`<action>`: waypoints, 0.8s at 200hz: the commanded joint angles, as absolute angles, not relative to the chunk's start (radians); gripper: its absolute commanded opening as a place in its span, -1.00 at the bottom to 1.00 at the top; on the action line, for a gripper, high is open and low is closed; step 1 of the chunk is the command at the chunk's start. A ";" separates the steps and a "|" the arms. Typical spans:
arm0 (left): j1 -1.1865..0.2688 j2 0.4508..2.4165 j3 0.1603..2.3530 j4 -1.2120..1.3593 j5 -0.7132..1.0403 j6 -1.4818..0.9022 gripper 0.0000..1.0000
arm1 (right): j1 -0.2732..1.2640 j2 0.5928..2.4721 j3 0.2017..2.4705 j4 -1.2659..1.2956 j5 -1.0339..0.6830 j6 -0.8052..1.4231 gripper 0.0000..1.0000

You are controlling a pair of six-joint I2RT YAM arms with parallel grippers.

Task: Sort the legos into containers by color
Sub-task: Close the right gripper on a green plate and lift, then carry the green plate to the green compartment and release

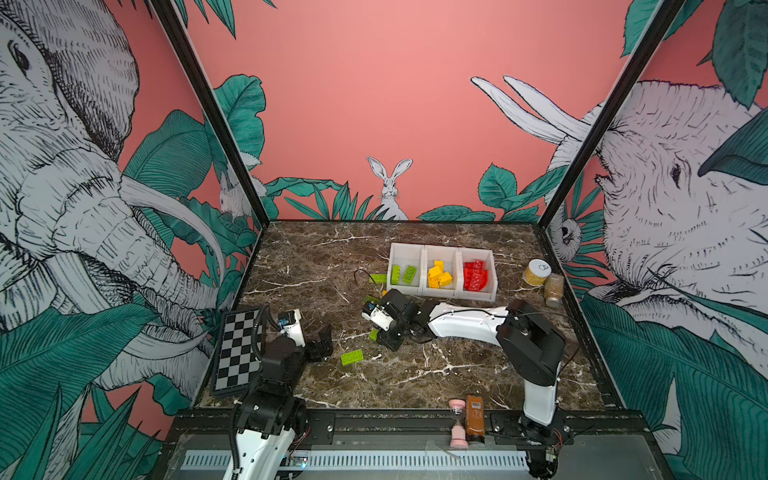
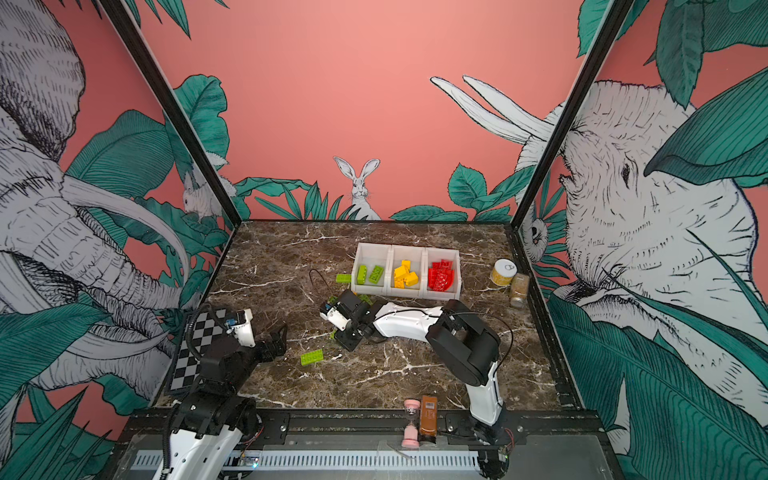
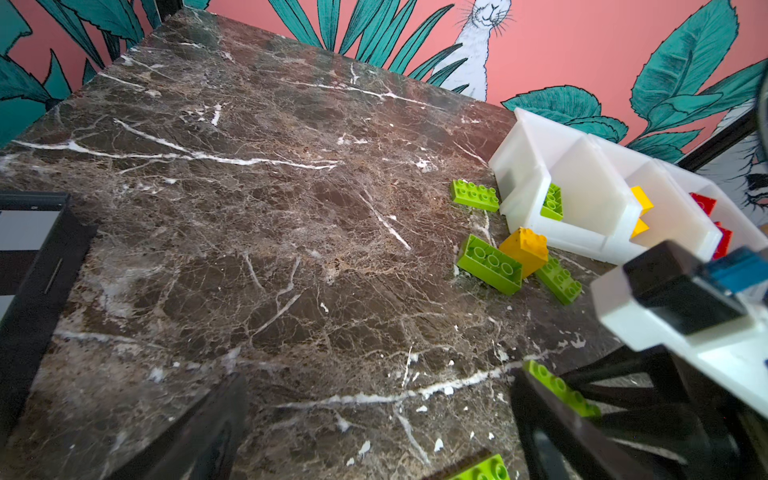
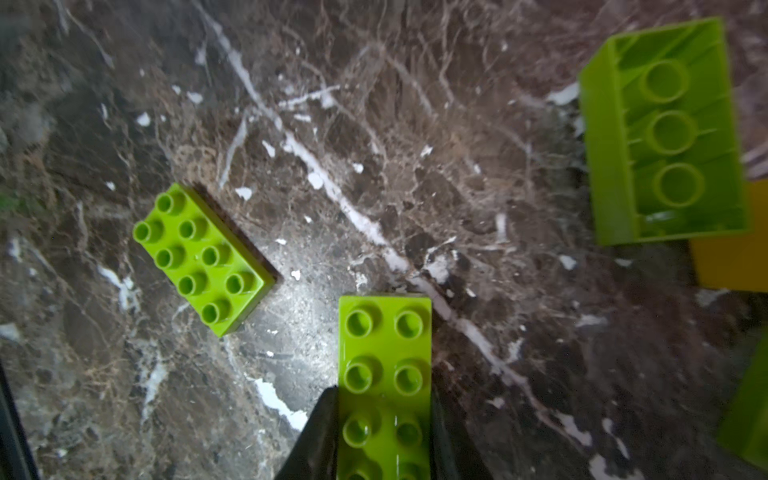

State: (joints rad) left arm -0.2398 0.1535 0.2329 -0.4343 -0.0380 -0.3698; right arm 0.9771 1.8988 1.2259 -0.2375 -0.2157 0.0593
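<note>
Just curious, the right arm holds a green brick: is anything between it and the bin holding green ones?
Only low down: an upturned green brick, a yellow brick and another green one lie loose before the left bin. Lifted over them, the held brick in the right gripper likely meets nothing.

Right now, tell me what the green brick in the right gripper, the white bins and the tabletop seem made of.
The held green brick: moulded plastic, glossy; highlights on its studs.
The white bins: plastic, smooth and slightly translucent; thin, evenly lit walls.
The tabletop: brown marble look with white veins, polished glare; real stone or printed laminate, cannot tell.
</note>
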 commanded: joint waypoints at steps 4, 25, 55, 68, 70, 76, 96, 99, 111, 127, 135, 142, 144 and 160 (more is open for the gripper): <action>-0.242 0.162 0.223 -0.407 -0.026 -0.368 0.98 | 0.939 1.815 1.273 -0.211 -0.178 0.148 -0.56; -0.243 0.160 0.222 -0.407 -0.021 -0.366 0.98 | 0.900 1.799 1.380 -0.275 -0.152 0.147 -0.58; -0.243 0.157 0.225 -0.411 -0.017 -0.365 0.98 | 0.828 1.823 1.493 -0.326 -0.067 0.117 -0.61; -0.242 0.156 0.224 -0.413 -0.014 -0.365 0.98 | 0.790 1.837 1.518 -0.315 -0.045 0.121 -0.63; -0.242 0.155 0.224 -0.413 -0.014 -0.365 0.98 | 0.784 1.841 1.522 -0.315 -0.042 0.123 -0.63; -0.243 0.155 0.225 -0.413 -0.012 -0.364 0.98 | 0.764 1.853 1.536 -0.316 -0.036 0.127 -0.63; -0.242 0.155 0.223 -0.410 -0.010 -0.364 0.98 | 0.704 1.898 1.576 -0.309 -0.023 0.151 -0.62; -0.243 0.155 0.222 -0.410 -0.009 -0.364 0.98 | 0.695 1.904 1.581 -0.309 -0.020 0.155 -0.62; -0.242 0.155 0.222 -0.407 -0.006 -0.362 0.98 | 0.667 1.935 1.604 -0.306 -0.016 0.163 -0.60; -0.244 0.157 0.222 -0.402 -0.005 -0.360 0.98 | 0.643 1.984 1.643 -0.319 0.004 0.159 -0.60; -0.242 0.159 0.221 -0.401 -0.004 -0.360 0.98 | 0.634 2.012 1.674 -0.336 0.009 0.156 -0.60; -0.244 0.163 0.221 -0.399 -0.003 -0.360 0.98 | 0.629 2.036 1.697 -0.349 0.014 0.154 -0.60; -0.243 0.163 0.221 -0.399 -0.002 -0.360 0.98 | 0.628 2.041 1.702 -0.349 0.015 0.156 -0.60; -0.243 0.168 0.221 -0.395 0.000 -0.359 0.98 | 0.624 2.082 1.730 -0.347 0.000 0.171 -0.59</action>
State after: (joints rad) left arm -0.2398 0.1562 0.2325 -0.4248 -0.0113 -0.3660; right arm 0.6186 2.0304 1.6817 -0.3233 -0.0074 0.1513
